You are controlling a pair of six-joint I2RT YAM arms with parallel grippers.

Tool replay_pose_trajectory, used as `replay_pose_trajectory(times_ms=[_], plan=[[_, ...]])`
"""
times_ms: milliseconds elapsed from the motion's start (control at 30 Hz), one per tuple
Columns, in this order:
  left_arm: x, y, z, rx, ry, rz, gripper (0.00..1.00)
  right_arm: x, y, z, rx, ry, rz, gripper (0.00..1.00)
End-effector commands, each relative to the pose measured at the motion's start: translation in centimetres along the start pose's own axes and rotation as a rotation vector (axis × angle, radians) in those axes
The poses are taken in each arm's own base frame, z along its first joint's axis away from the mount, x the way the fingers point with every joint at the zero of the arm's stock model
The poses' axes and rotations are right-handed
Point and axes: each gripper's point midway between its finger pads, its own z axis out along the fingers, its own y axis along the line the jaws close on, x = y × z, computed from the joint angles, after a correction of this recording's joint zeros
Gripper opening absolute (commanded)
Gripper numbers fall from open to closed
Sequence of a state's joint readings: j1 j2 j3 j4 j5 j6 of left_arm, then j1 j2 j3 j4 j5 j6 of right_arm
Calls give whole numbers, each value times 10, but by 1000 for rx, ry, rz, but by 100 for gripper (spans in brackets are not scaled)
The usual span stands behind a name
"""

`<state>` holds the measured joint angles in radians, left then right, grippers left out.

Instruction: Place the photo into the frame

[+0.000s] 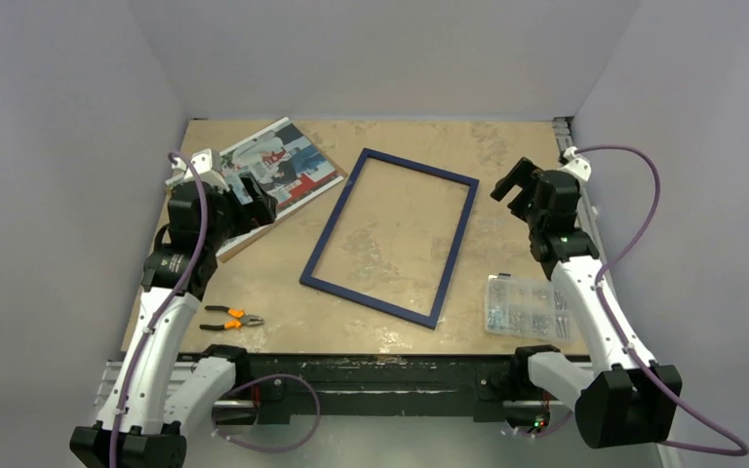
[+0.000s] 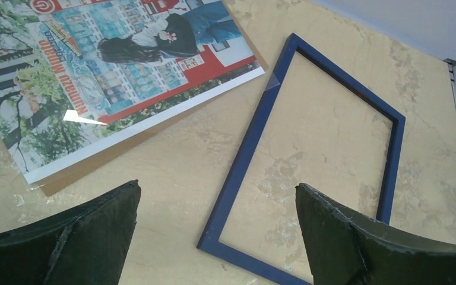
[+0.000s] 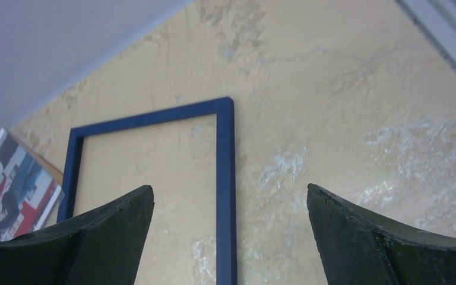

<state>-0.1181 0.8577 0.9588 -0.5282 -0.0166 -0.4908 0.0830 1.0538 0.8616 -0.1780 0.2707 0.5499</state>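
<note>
left gripper (image 1: 256,200), right gripper (image 1: 510,181) raised, agape; flanking frame (image 1: 335,216)

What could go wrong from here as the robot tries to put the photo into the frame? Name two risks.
1. The photo lies flat on a brown board; the open left tool may lift both or crease the print.
2. The frame lies blue front up, so it likely needs turning over, and its thin rails could slip.

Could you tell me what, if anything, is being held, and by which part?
Nothing is held: the left gripper and right gripper are both open and empty; the photo and frame lie free.
</note>
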Motion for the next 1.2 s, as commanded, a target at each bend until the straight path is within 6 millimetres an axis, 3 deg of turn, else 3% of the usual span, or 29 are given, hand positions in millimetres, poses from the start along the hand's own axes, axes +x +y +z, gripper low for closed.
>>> replay_pose_trajectory(times_ms=[0,300,467,633,767,1000,1167], plan=[[12,-6,-4,44,57,-10,100,41,8,-11,-68,190,27,99],[74,-15,18,157,326,4,100,106,7,-12,-114,454,-4,99],[114,-8,39,130,502,-19,99,138,11,-24,-149,556,-18,99],[145,-15,60,78,642,46,95,172,13,-40,-137,642,-71,99],[163,-10,75,-12,716,96,95,191,19,-51,-147,668,-137,99],[176,14,89,-111,725,153,96,202,5,-54,-72,670,-241,97],[193,15,98,-95,768,145,96,224,3,-54,-74,737,-262,93]])
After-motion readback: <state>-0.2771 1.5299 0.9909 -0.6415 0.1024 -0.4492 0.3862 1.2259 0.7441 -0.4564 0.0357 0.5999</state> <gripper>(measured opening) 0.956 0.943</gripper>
